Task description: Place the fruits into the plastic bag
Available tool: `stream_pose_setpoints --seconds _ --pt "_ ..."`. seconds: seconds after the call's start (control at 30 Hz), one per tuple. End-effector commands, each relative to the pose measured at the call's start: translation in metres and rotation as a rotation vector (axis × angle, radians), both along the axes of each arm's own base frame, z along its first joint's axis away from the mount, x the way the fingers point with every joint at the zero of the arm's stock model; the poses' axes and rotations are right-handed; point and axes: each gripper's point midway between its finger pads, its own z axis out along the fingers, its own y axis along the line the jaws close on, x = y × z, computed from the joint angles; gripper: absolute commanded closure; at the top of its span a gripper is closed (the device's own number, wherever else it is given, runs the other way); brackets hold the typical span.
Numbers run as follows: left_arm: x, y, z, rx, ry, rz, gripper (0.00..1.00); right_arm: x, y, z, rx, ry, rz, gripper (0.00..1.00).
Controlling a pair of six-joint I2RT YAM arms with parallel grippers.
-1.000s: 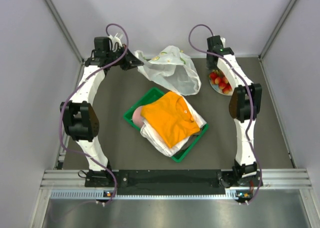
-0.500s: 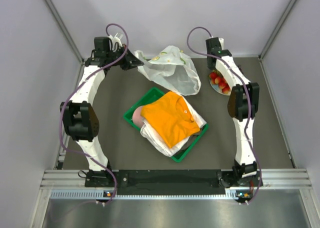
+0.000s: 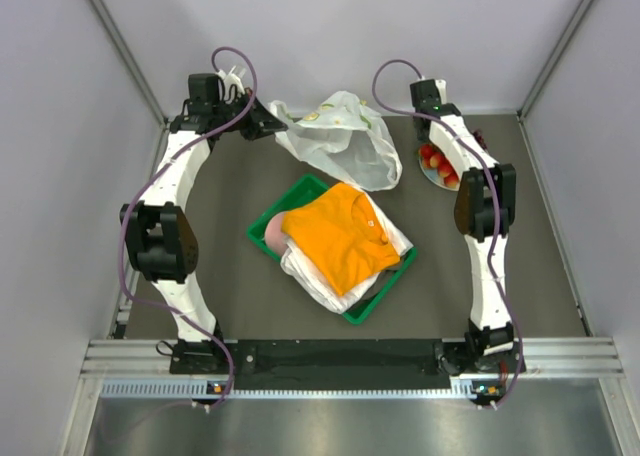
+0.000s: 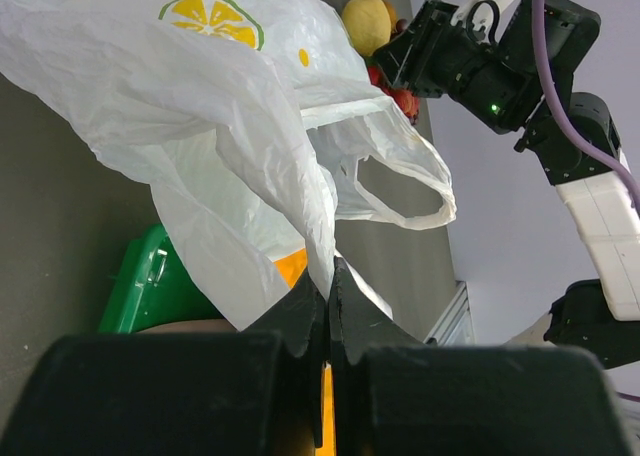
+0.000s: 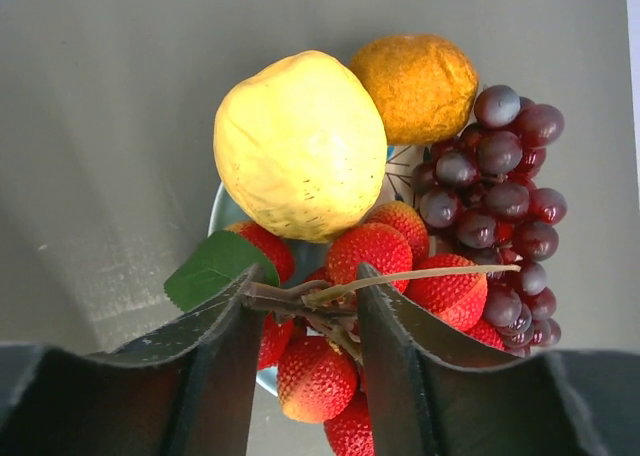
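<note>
The plastic bag (image 3: 340, 136) is held up at far centre, pinched in the tightly closed fingers of the left gripper (image 4: 328, 276). The fruits (image 5: 300, 146) are heaped on a plate (image 5: 222, 216) at far right. The right gripper (image 5: 310, 276) is set over them, fingers half-wide astride the strawberry stem (image 5: 420, 273). Picking is judged in hand; closure on the stem, then carriage to the bag mouth, is required.

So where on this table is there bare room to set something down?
Bare table lies between the left arm and the green tray, and again between that tray and the right arm. The far side is crowded: the plastic bag, then the fruits heaped on their plate under the right arm.
</note>
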Motion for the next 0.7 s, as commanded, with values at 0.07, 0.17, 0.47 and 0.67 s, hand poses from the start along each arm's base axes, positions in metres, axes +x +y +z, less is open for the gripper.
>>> stream_pose_setpoints --seconds 0.07,0.17,0.47,0.67 --pt "0.001 -0.005 0.004 -0.018 -0.027 -0.026 1.00 0.003 -0.001 0.012 -0.009 -0.032 0.008 0.64" --pt "0.001 -0.005 0.003 -0.018 -0.028 -0.028 1.00 -0.001 -0.002 0.012 -0.004 -0.026 0.009 0.69" --pt "-0.002 -0.006 -0.002 -0.025 -0.017 -0.044 1.00 -0.021 -0.001 0.027 0.030 -0.031 0.006 0.79" --pt "-0.004 -0.007 -0.002 -0.032 -0.016 -0.053 1.00 -0.029 0.001 0.040 0.059 -0.047 0.006 0.83"
